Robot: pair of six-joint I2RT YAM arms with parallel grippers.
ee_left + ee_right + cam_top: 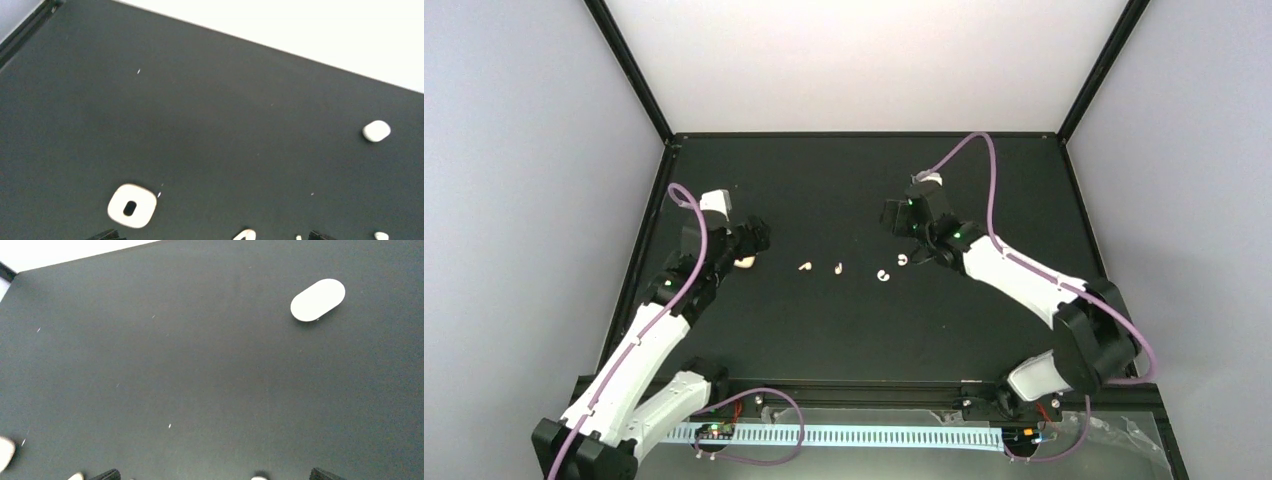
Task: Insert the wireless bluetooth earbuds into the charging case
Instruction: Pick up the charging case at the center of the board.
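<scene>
**A:** Where are the buds?

**B:** The wireless bluetooth earbuds lie loose in a rough row on the black table, between the two arms; four tiny short-stemmed pieces, the left pair pale beige, the right pair white

**A:** And the pincers?

**B:** The left gripper is spread wide and pinches nothing; only its fingertips show, at the bottom edge of its wrist view; a beige case, a rounded square with a dark oval hole, lies just ahead of the finger at the left of that view; the right gripper is spread just as wide, also holding nothing, near the white end of the row

**A:** Any other case?

**B:** A white case, a smooth oval, lies well ahead of the right gripper
</scene>
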